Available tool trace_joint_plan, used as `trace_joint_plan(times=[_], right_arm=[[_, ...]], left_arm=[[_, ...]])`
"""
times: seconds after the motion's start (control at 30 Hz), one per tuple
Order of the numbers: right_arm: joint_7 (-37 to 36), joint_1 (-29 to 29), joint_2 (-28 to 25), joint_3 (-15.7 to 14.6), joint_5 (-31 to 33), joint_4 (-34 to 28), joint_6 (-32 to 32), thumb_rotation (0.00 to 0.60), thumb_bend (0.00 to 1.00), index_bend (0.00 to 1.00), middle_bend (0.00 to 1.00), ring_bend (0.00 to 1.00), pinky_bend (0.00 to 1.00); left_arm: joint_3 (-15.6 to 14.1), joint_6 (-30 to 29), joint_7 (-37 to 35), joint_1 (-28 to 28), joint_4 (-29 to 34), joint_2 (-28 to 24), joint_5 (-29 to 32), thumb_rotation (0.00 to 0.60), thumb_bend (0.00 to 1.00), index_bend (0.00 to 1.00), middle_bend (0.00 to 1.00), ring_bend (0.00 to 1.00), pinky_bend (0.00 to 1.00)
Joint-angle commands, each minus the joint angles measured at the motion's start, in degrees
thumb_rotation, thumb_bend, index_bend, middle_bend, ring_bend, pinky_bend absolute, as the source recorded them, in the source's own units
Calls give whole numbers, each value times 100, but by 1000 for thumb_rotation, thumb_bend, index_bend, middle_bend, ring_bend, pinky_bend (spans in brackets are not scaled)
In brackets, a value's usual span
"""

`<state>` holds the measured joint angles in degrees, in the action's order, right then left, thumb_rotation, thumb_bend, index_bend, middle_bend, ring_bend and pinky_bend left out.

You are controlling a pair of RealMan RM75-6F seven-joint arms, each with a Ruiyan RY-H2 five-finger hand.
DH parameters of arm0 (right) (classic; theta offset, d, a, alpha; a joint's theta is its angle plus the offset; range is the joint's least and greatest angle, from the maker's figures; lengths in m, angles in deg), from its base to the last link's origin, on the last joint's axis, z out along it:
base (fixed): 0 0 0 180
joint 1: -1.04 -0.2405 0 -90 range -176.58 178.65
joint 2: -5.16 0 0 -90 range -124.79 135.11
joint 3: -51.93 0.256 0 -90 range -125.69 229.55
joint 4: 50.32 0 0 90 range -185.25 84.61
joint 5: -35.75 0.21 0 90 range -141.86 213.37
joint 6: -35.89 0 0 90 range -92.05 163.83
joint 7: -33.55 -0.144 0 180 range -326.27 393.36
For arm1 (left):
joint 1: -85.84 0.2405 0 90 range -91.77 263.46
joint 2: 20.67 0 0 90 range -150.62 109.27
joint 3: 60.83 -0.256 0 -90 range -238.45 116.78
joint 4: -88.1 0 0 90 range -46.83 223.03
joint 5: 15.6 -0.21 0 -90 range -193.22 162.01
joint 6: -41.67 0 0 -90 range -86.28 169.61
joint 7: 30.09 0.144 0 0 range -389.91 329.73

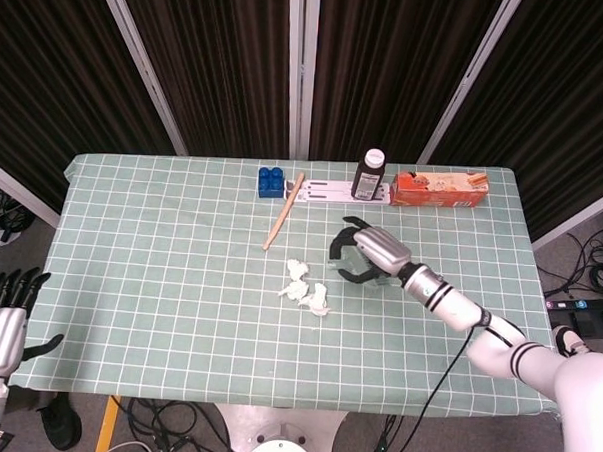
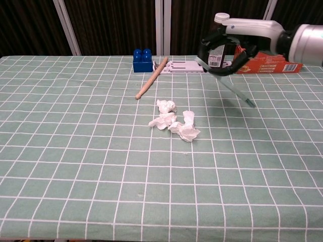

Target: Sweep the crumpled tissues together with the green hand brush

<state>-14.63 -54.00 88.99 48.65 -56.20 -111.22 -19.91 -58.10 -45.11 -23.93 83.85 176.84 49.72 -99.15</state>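
The tabletop [image 1: 158,310] is covered by a pale green cloth with a white grid, slightly rippled toward its left edge in the chest view. Over its right half reaches the white, glossy right arm, ending in the right hand [image 1: 365,255], whose dark fingers are clenched around the handle of the green hand brush [image 2: 229,86]. The brush is a thin, flat, translucent green piece; in the chest view it slants down and to the right from the hand, raised above the cloth with its shadow beneath it. It hangs well to the right of the crumpled tissues [image 1: 304,286], apart from them.

The tissues are white, wrinkled wads lying touching one another in a loose cluster near the middle of the tabletop, a little toward the front edge from the hand.

Along the far edge lie an orange cardboard box [image 1: 438,188], a flat white strip [image 1: 328,193], a dark bottle [image 1: 369,175] with a white cap and a label, and a blue studded brick [image 1: 270,181]. A slim wooden stick [image 1: 283,211], smooth and round, slants from the brick toward the middle.

The left hand [image 1: 2,323] shows only off the front left corner, higher than the tabletop, dark fingers spread and grasping nothing.
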Motion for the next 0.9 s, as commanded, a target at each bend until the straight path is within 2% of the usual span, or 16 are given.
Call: trace_joint_plan(times=[0.03,0.2,0.33,0.5,0.6,0.63,0.7,0.8,0.9], right_arm=[[2043,753,-512,-56,829,-826,192,600,697,597,529,216,55],[3613,1010,-182,49,1384,-636,348,600,654,547,501,194,48],[4258,1155,66,205,1838,-621,484,600,631,497,469,172,26],[4882,1294,150,266,2207,-768,644,600,562,277,332,86,0],[5080,1442,49,313,2384,-1010,576,600,492,109,225,24,0],[5098,1502,-7,326,2390,-1097,497,600,470,51,182,7,0],[5037,1694,-163,386,2338,-1327,159,600,453,4,139,0,0],[4827,2110,-494,447,2150,-1755,-592,600,449,0,144,0,0],[4682,2646,-925,371,1881,-2208,-1446,600,420,0,153,0,0]], left_arm=[[1,-37,-21,6,-8,10,-24,600,0,123,77,45,0],[-29,-74,-36,49,-16,14,-23,600,0,123,77,45,0],[-39,-76,-53,64,-18,24,-11,600,0,123,77,44,0],[-36,-69,-72,57,-46,40,-18,600,0,123,77,44,0],[-33,-67,-99,47,-83,54,-34,600,0,123,77,45,0],[-33,-65,-113,46,-97,60,-36,600,0,123,77,45,0],[-21,-64,-151,41,-134,78,-27,600,0,124,77,44,0],[-5,-68,-196,41,-196,119,-12,600,0,123,76,44,0],[-7,-59,-227,33,-266,154,-21,600,0,123,77,44,0]])
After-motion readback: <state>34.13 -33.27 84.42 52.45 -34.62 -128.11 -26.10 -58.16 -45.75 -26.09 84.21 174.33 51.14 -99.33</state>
